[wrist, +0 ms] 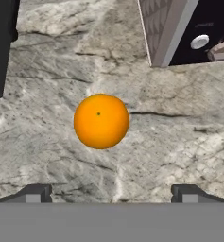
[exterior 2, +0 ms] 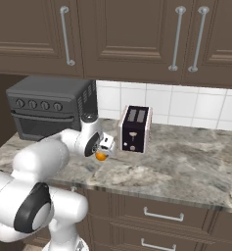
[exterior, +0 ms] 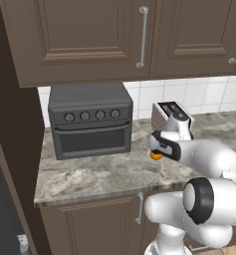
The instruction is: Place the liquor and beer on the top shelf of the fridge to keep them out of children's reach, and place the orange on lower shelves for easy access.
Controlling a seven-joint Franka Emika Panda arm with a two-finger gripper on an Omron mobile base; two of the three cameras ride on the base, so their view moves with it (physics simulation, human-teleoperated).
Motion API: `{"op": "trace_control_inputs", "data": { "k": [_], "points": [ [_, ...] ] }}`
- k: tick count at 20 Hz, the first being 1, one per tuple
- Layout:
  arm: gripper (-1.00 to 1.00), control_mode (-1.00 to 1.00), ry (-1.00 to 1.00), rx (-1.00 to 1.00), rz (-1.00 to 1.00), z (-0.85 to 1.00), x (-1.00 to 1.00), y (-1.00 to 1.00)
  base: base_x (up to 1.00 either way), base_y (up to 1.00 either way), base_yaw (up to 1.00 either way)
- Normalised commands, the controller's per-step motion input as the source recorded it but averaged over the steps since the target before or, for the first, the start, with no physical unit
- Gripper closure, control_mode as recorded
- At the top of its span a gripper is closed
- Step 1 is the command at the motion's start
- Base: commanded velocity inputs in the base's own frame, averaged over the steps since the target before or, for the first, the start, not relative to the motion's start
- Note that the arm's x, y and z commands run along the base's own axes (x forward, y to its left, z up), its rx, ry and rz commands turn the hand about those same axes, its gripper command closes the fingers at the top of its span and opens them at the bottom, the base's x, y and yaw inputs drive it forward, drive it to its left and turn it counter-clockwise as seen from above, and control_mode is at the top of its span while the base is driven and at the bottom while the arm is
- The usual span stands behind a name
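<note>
While the small, round, bright orange ball (wrist: 101, 121) lay alone on the grey-veined marble counter (exterior: 89, 174), the white arm's two-finger gripper (wrist: 111, 193) hung directly above it with its jaws spread wide and nothing between them. Through the hand camera the fruit sat almost centred between the two dark fingertips (wrist: 34, 193), apart from both, so no grasp had been made. From the base cameras the orange (exterior 2: 102, 156) peeked out just under the wrist, between the dark grey toaster oven (exterior: 91, 121) with its row of knobs and the black-and-silver two-slot toaster (exterior 2: 134, 129), near the toaster but not touching it.

Judged by this, the task stood close to its beginning, at least for the fruit: it was on the worktop, not on any shelf. Neither the white red-capped bottle nor the brown one could be found in these pictures, so whether either had reached the top shelf could not be said. At the left edge of the left base view a dark upright panel bordered the counter, but it could not be told whether that belonged to the fridge, and no shelf interior was visible.

What remained, as far as could be read, was lowering the open fingers around the orange, closing on it, carrying it to the fridge and setting it on a lower shelf, with the bottles' status unknown.
</note>
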Motion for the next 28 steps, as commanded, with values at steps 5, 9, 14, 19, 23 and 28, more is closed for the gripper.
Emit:
{"op": "trace_control_inputs", "data": {
  "k": [5,9,14,19,23,28],
  "points": [
    [-1.0,-1.0,0.0,0.0,0.0,-0.16,0.07,0.0,0.0,0.0,0.0],
    [-1.0,-1.0,0.0,0.0,0.0,-0.09,0.04,0.0,0.0,0.0,0.0],
    [-1.0,-1.0,0.0,0.0,0.0,-0.04,0.07,0.0,0.0,0.0,0.0],
    [-1.0,-1.0,0.0,0.0,0.0,-0.05,0.02,0.01,0.0,0.0,0.0],
    [-1.0,-1.0,0.0,0.0,0.0,-0.11,0.0,0.09,0.0,0.0,0.0],
    [-1.0,-1.0,0.0,0.0,0.0,-0.16,0.02,0.12,0.0,0.0,0.0]
  ]
}}
